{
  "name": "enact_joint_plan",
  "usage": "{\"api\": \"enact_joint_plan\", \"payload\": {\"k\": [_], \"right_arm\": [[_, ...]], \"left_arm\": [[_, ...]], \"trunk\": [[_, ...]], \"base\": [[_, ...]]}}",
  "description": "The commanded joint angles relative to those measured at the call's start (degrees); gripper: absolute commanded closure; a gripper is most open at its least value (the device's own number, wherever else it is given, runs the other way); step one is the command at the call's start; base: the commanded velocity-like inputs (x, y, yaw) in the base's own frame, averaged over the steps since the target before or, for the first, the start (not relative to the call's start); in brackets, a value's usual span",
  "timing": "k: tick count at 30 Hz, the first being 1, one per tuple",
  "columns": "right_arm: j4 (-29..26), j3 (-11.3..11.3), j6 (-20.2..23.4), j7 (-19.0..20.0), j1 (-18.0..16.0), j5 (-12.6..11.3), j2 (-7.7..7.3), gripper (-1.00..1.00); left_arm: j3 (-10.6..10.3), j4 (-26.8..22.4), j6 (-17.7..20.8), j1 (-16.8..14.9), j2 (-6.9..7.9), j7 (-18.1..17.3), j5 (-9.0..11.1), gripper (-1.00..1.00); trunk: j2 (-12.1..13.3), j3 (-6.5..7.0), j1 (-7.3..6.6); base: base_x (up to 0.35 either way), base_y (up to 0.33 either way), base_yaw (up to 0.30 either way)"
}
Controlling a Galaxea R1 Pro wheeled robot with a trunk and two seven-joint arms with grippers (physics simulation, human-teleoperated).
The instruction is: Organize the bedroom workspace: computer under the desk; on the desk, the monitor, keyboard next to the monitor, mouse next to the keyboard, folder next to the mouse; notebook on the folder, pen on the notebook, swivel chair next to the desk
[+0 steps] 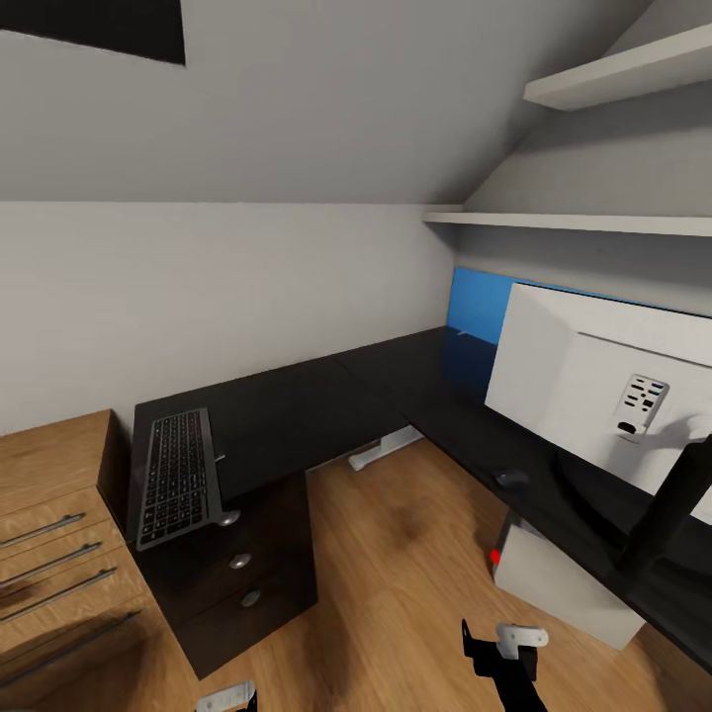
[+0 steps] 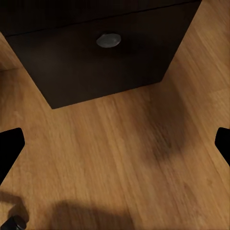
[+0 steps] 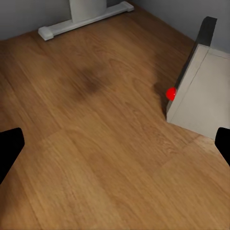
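Both tools wide open, holding nothing. Keyboard (image 1: 178,478) far from screen (image 1: 603,381) on bench (image 1: 316,405). Carrying keyboard across, might knock mouse (image 1: 511,477) off.

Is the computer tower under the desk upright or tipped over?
Upright. The computer stands on the wood floor beneath the desk, its white side vertical and the red dot on its front edge.

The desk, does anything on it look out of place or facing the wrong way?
Yes. The monitor on the right wing of the desk shows its white back toward the room. The keyboard lies far off on the left wing, above the drawers, while the mouse sits by the monitor.
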Motion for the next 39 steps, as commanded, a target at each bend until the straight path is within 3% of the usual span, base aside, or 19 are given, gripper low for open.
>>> {"api": "enact_joint_plan", "payload": {"k": [1,39], "right_arm": [[0.05,-0.31,-0.19,-0.03,-0.04,0.19,0.0,-1.0],[0.05,-0.31,-0.06,-0.18,-0.04,0.12,0.09,-1.0]], "left_arm": [[-0.44,0.03,-0.25,-0.04,0.06,0.45,0.51,-1.0],[-0.55,0.02,-0.25,-0.04,-0.01,0.45,0.44,-1.0]], "trunk": [[-0.03,-0.05,0.0],[-0.03,-0.05,0.0]], "base": [[0.0,0.002,0.0],[0.0,0.0,0.0]]}}
